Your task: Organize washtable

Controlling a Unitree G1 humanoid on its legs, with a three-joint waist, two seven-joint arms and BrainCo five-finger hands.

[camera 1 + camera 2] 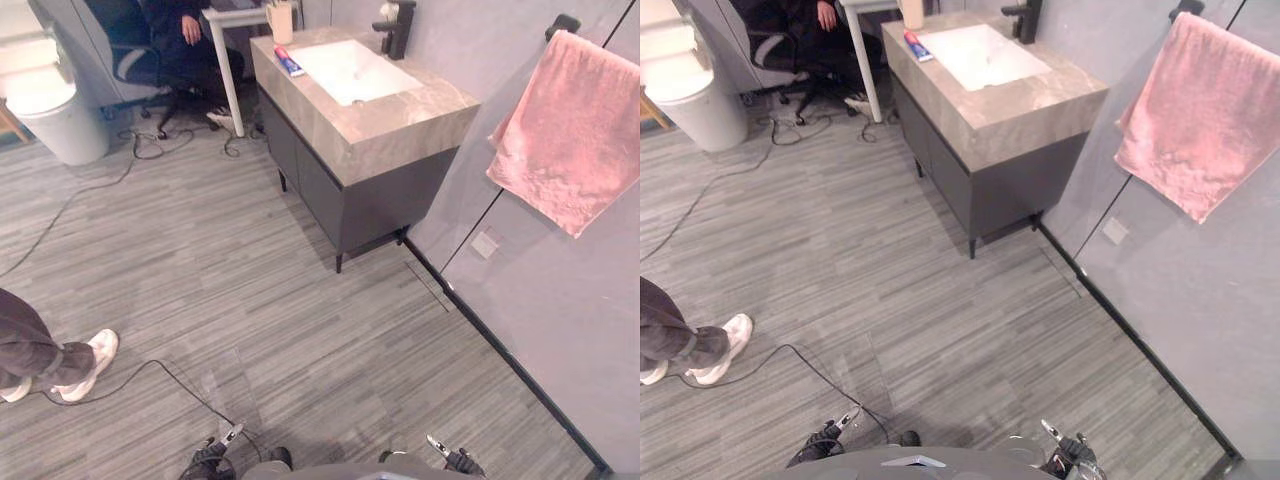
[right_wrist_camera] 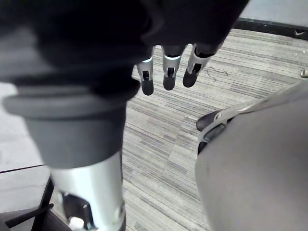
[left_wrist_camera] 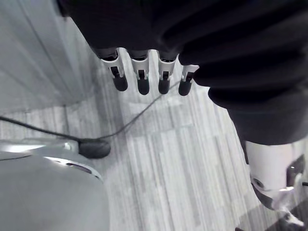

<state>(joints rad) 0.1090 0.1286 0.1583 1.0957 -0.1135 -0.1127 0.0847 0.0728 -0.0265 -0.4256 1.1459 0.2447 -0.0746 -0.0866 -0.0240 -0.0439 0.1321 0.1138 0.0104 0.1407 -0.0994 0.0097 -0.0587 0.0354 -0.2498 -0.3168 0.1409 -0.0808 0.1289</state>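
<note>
Washtable (image 1: 400, 115) against wall (image 1: 560, 330), well ahead; floor (image 1: 250, 270) between. Left hand (image 3: 139, 72), right hand (image 2: 171, 67) hang slack-fingered, holding nothing.

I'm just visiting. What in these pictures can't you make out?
Cup on the washtable's far end: left eye view, top edge cuts off whatever it holds.
Tube beside the sink: too small to identify.
Seated person: top edge cuts them off.
Standing person's leg: left edge cuts it.
Left hand and right hand: eye views' bottom edge cuts them.
Cabinet's inside: closed fronts hide it.
</note>
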